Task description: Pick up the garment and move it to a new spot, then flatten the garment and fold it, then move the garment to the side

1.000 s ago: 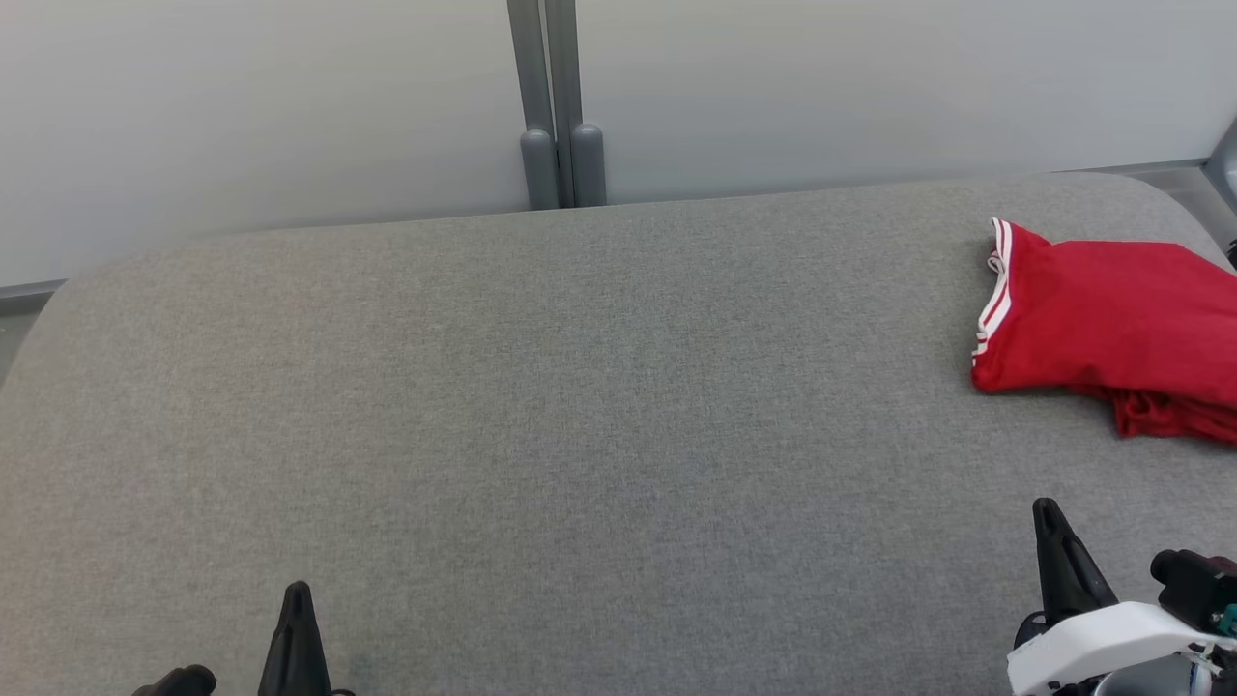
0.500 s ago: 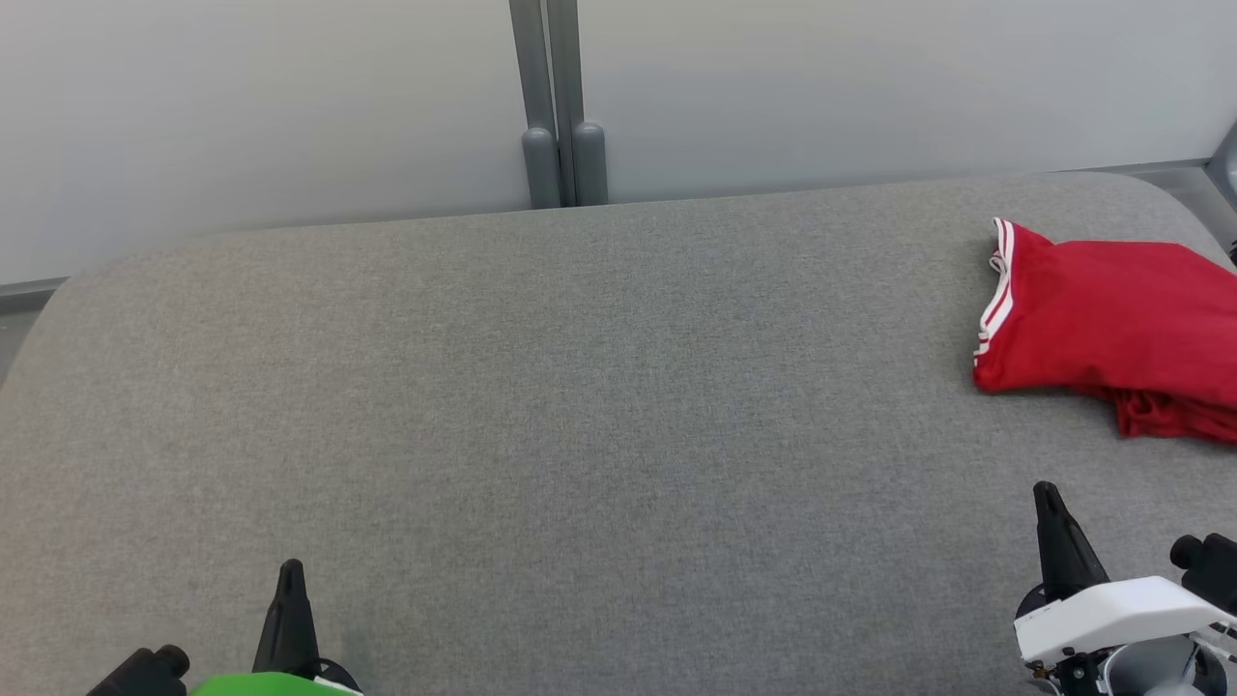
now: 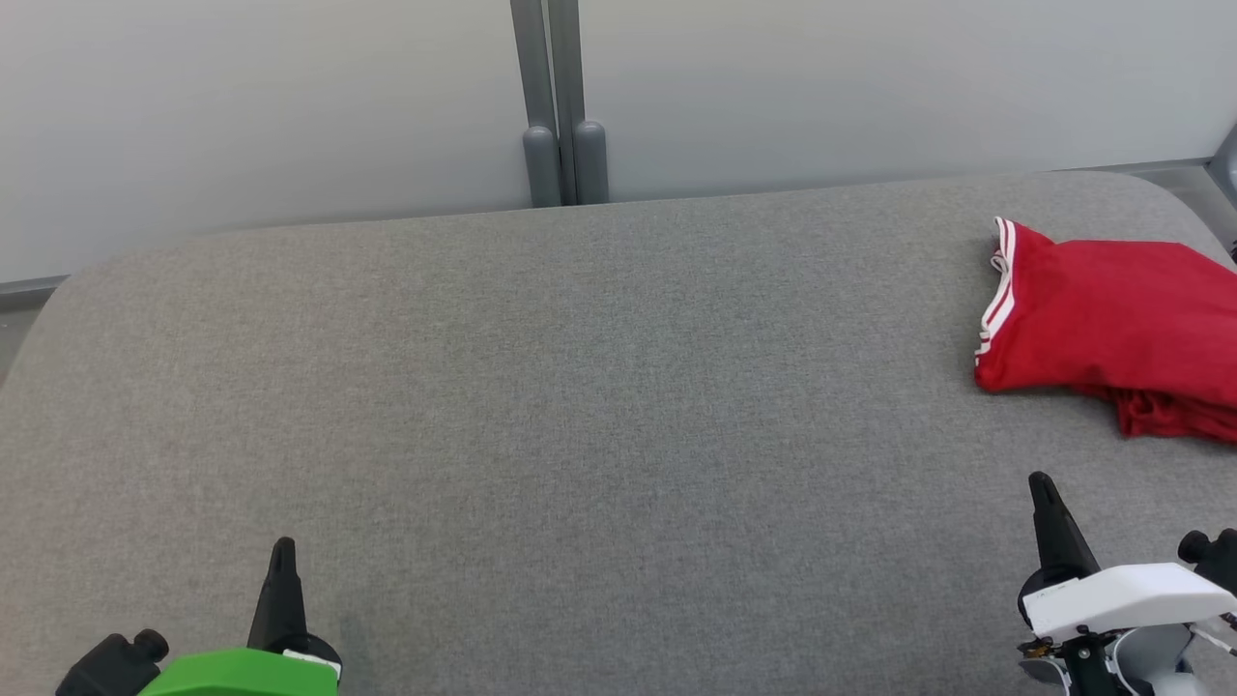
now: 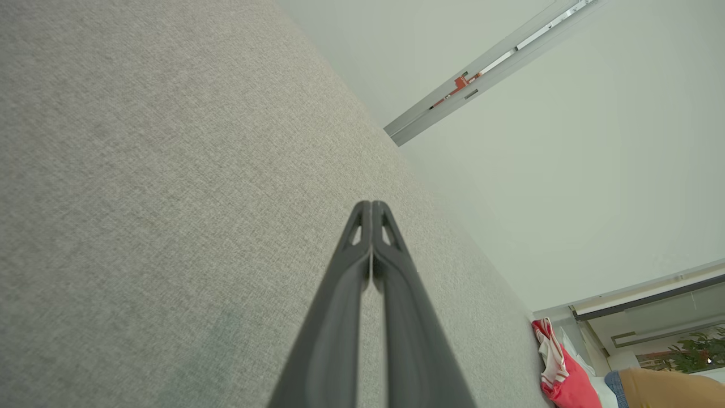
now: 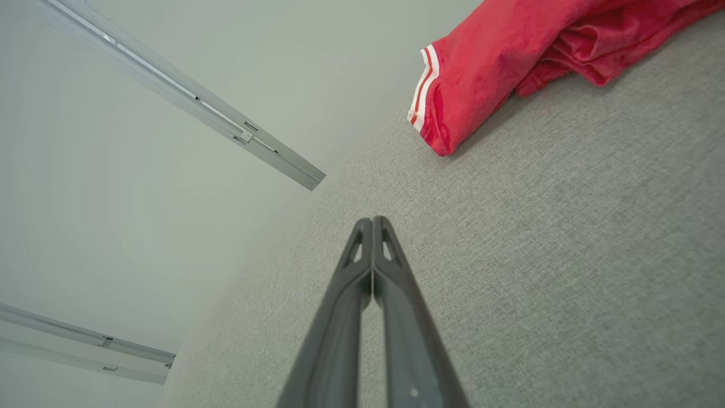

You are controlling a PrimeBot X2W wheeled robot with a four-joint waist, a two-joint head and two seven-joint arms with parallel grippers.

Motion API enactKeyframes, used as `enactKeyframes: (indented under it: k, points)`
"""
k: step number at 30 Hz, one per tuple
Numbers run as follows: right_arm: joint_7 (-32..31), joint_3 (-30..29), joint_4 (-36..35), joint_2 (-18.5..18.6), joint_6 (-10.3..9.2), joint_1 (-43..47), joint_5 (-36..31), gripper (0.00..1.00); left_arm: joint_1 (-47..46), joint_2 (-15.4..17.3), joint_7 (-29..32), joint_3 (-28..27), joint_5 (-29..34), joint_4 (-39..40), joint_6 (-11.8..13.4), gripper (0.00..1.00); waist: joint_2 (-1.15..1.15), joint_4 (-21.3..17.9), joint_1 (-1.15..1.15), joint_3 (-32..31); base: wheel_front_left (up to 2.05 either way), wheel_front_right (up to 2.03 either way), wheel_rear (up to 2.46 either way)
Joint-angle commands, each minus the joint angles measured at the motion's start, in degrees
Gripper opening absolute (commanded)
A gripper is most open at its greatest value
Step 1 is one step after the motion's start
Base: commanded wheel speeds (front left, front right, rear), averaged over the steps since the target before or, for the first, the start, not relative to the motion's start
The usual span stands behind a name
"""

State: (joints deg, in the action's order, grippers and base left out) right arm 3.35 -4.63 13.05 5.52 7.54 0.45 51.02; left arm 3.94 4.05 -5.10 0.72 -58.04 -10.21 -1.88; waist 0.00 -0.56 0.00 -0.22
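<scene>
The red garment [image 3: 1102, 319] is lying on the desk [image 3: 580, 387] at the frame's right edge, while the left gripper [image 3: 281, 551] at lower left and right gripper [image 3: 1039, 483] at lower right are hovering, jaws closed, empty.

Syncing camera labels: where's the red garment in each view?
Head view: red garment at the right edge, cut off by the frame.
Left wrist view: lower right corner, small and far off.
Right wrist view: top right, white-striped hem facing left.
Shared landmark: grey wall post.
</scene>
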Motion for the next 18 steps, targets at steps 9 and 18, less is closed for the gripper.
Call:
enactKeyframes:
  k: [9,18]
  points:
    - [-1.8,-0.5,-0.2,-0.3,-0.04,-2.4,7.6,0.00,-3.0,0.5,1.6,-1.0,-6.8,-0.3,-1.3,0.00,0.00,0.1,0.00,0.0,0.00,0.00,0.00]
    - [-3.2,-0.8,0.0,-0.7,-0.03,-3.1,13.2,0.00,-4.3,0.5,3.0,-1.7,-11.8,-0.9,-2.0,0.00,0.00,0.1,0.00,0.1,0.00,0.00,0.00]
